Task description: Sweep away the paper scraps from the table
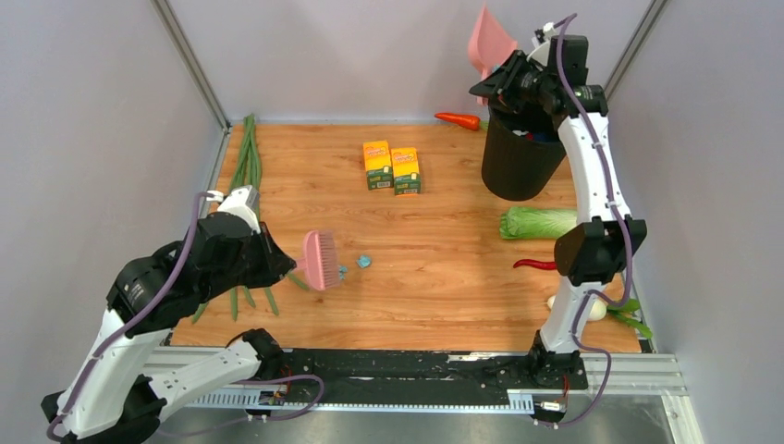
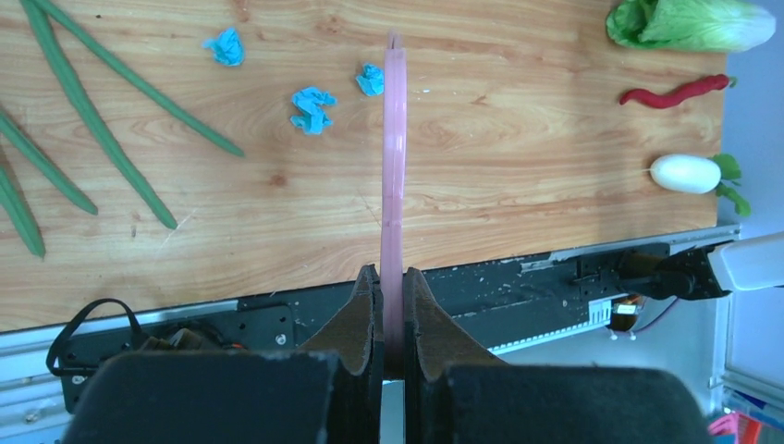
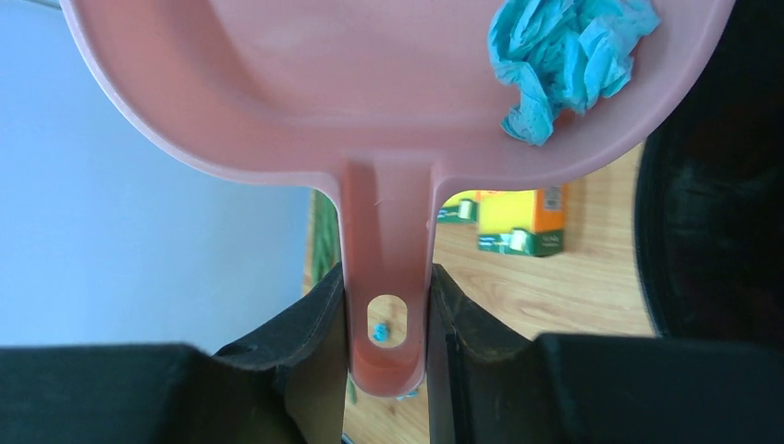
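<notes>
- The right claw [image 3: 386, 301] is clamped on the handle of the pink dustpan [image 3: 277, 83]. The handle's long axis runs straight up the frame from the claw to the pan.
- A bunched teal wad [image 3: 569, 55] lies in the pan at the upper right of that view, beside the black bin [image 3: 712, 250].
- In the top view the pan is held high over the bin in the upper right, tilted on edge. The load looks collected but not yet tipped out.
- The left claw [image 2: 393, 296] is closed on a pink brush [image 2: 395, 166], seen edge-on. Its long axis points straight up the frame, towards the far side of the worktop [image 2: 518, 139].
- Three paper scraps [image 2: 312, 108] lie on the wood at the upper left of the left wrist view, just left of the brush tip and near one another.
- The scraps are crumpled lumps with no clear long axis or heading. Together they form a loose row running across the frame.
- By my reading the job is partly done: one load needs emptying, and these three need sweeping into the pan.
</notes>
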Action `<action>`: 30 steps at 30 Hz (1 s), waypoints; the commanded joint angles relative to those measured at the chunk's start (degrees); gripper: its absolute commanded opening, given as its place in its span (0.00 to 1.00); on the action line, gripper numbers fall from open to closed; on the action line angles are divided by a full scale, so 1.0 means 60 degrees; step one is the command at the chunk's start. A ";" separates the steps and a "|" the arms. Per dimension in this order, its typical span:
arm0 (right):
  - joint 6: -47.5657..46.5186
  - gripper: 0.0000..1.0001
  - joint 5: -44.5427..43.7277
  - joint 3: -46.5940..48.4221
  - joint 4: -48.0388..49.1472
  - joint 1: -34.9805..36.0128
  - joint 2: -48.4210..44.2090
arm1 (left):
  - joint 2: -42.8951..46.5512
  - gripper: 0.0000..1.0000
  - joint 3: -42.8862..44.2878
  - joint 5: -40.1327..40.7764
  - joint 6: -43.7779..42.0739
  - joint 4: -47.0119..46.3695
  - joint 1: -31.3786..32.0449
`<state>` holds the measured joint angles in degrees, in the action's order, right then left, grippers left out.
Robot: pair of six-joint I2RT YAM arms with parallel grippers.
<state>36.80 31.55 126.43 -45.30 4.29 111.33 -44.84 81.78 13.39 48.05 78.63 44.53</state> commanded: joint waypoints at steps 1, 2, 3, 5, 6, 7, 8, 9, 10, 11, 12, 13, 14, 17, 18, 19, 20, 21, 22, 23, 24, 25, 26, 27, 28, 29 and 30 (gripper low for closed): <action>0.1249 0.00 0.1391 -0.0080 0.1631 -0.0159 -0.0596 | -0.0173 0.00 0.0213 -0.0253 -0.0304 0.0138 0.0019; 0.1352 0.00 0.1479 -0.0110 0.1748 -0.0217 -0.0625 | -0.0173 0.00 0.0199 -0.0268 -0.0318 0.0108 0.0005; 0.1512 0.00 0.1567 -0.0168 0.1894 -0.0276 -0.0669 | -0.0173 0.00 0.0184 -0.0297 -0.0318 0.0093 0.0005; 0.1849 0.00 0.1786 -0.0402 0.2318 -0.0349 -0.0785 | -0.0144 0.00 0.0155 -0.0312 -0.0333 0.0108 0.0005; 0.2097 0.00 0.1976 -0.0591 0.2697 -0.0422 -0.0859 | -0.0115 0.00 0.0140 -0.0312 -0.0333 0.0093 -0.0010; 0.2433 0.00 0.2166 -0.0883 0.3368 -0.0481 -0.0946 | -0.0086 0.00 0.0125 -0.0312 -0.0333 0.0108 0.0004; 0.2843 0.00 0.2400 -0.1147 0.3882 -0.0583 -0.1063 | -0.0056 0.00 0.0111 -0.0312 -0.0333 0.0166 0.0019; 0.3253 0.00 0.2693 -0.1513 0.4598 -0.0627 -0.1180 | -0.0042 0.00 0.0125 -0.0298 -0.0318 0.0181 0.0005; 0.3779 0.00 0.2855 -0.1908 0.5403 -0.0628 -0.1298 | 0.0002 0.00 0.0140 -0.0298 -0.0304 0.0254 0.0005; 0.4277 0.00 0.3016 -0.2245 0.6107 -0.0990 -0.1415 | 0.0017 0.00 0.0169 -0.0283 -0.0289 0.0269 0.0005; 0.4833 0.00 0.3134 -0.2597 0.6912 -0.1081 -0.1503 | 0.0061 0.00 0.0198 -0.0283 -0.0275 0.0298 0.0005; 0.5346 0.00 0.3193 -0.2832 0.7456 -0.1169 -0.1591 | 0.0090 0.00 0.0213 -0.0268 -0.0260 0.0298 0.0005; 0.5700 0.00 0.3223 -0.3052 0.8129 -0.1257 -0.1621 | 0.0119 0.00 0.0228 -0.0239 -0.0245 0.0327 0.0005; 0.6696 0.00 0.3281 -0.3288 0.9377 -0.1448 -0.1650 | 0.0135 0.00 0.0330 -0.0166 -0.0216 0.0459 0.0005; 0.7033 0.00 0.3282 -0.3376 0.9671 -0.1506 -0.1621 | 0.0149 0.00 0.0330 -0.0151 -0.0216 0.0474 0.0005; 0.7355 0.00 0.3296 -0.3464 1.0094 -0.1565 -0.1607 | 0.0164 0.00 0.0359 -0.0137 -0.0201 0.0518 0.0005; 0.7823 0.00 0.3311 -0.3653 1.0751 -0.1623 -0.1621 | 0.0193 0.00 0.0374 -0.0122 -0.0201 0.0518 0.0005; 0.8320 0.00 0.3311 -0.3887 1.1439 -0.1653 -0.1636 | 0.0178 0.00 0.0389 -0.0107 -0.0172 0.0532 0.0005; 0.8978 0.00 0.3253 -0.4208 1.2316 -0.1682 -0.1650 | 0.0222 0.00 0.0403 -0.0093 -0.0172 0.0547 0.0005; 0.9855 0.00 0.3165 -0.4531 1.3079 -0.1712 -0.1665 | 0.0251 0.00 0.0389 -0.0078 -0.0157 0.0562 0.0005; 1.0226 0.00 0.3034 -0.4780 1.3899 -0.1741 -0.1651 | 0.0266 0.00 0.0374 -0.0049 -0.0157 0.0591 0.0005; 1.0868 0.00 0.2902 -0.5000 1.4516 -0.1770 -0.1650 | 0.0281 0.00 0.0389 -0.0034 -0.0143 0.0635 0.0005; 1.1179 0.00 0.2828 -0.5148 1.4841 -0.1800 -0.1636 | 0.0310 0.00 0.0374 -0.0019 -0.0143 0.0650 0.0005; 1.1370 0.00 0.2741 -0.5265 1.5106 -0.1858 -0.1621 | 0.0310 0.00 0.0345 -0.0005 -0.0128 0.0664 0.0019; 1.1532 0.00 0.2682 -0.5353 1.5297 -0.1873 -0.1621 | 0.0339 0.00 0.0345 0.0010 -0.0128 0.0679 0.0005; 1.1678 0.00 0.2594 -0.5441 1.5487 -0.1902 -0.1636 | 0.0383 0.00 0.0330 0.0024 -0.0113 0.0708 0.0019; 1.1926 0.00 0.2492 -0.5544 1.5808 -0.1931 -0.1621 | 0.0383 0.00 0.0330 0.0054 -0.0113 0.0708 0.0005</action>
<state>96.25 49.43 94.72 33.76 -6.37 103.83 -43.24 81.93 12.64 47.22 78.63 44.53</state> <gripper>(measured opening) 0.326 0.066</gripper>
